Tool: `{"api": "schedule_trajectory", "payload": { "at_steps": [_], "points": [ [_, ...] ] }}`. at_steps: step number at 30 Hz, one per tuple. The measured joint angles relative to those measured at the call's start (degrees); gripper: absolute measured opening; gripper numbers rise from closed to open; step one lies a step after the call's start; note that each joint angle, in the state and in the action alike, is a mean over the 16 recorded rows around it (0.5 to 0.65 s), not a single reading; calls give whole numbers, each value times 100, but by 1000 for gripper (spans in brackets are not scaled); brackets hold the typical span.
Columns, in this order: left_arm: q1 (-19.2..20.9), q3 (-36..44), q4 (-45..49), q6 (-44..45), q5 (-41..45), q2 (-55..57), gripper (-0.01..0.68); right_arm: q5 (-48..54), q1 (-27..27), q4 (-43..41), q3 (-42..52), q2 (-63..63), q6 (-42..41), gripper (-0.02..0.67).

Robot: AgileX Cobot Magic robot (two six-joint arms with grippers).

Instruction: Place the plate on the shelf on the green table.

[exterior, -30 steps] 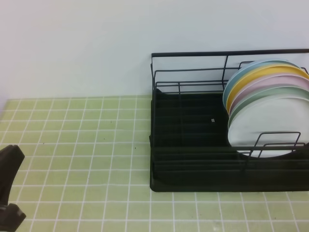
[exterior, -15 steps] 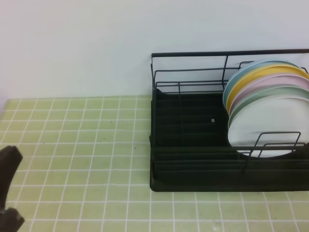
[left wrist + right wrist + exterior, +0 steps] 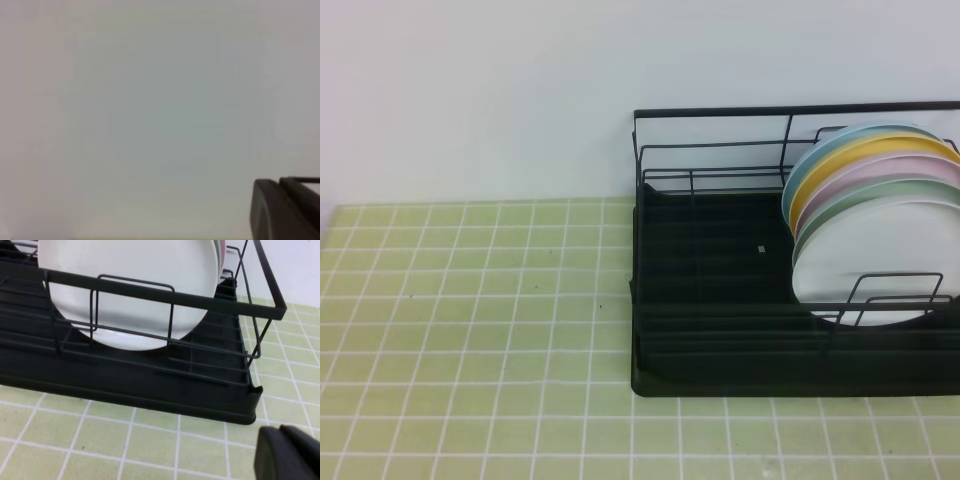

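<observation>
The white plate point(image 3: 865, 265) stands on edge in the right end of the black wire shelf point(image 3: 720, 380), frontmost in a row of plates. The shelf rests on the green table point(image 3: 480, 330) at the right. Neither gripper shows in the high view. The right wrist view looks at the plate point(image 3: 130, 290) behind the shelf's front wires point(image 3: 150, 385). A dark fingertip point(image 3: 287, 455) of my shut right gripper sits low over the tiles, apart from the shelf. Facing a blank wall, the left wrist view shows only a dark fingertip point(image 3: 280, 210) of my shut left gripper, which holds nothing.
Behind the white plate lean a mint-green plate point(image 3: 880, 190), a pink plate point(image 3: 880, 170), a yellow plate point(image 3: 860, 155) and a blue plate point(image 3: 825, 150). The shelf's left half holds no dishes. A white wall runs behind the table.
The dark part of my left arm at the high view's left edge has slid down and out of the picture. The plates and shelf have not moved.
</observation>
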Motion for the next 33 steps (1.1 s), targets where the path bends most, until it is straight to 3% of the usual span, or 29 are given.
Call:
{"api": "schedule_trajectory", "payload": {
  "at_steps": [10,18,23,33],
  "points": [
    [1246,0,28,-271,1170,-220,-2,7,0,0,0,0,0,-3],
    [1649,-48,790,-952,2161,-299,-2,6,0,3,-9,9,0,-3],
    [1676,-136,2274,-2501,2709,-425,-2,-7,0,1,-9,9,0,-3],
    [1625,-167,6185,-6622,3124,-715,-2,-13,0,-9,0,9,0,-3]
  ]
}}
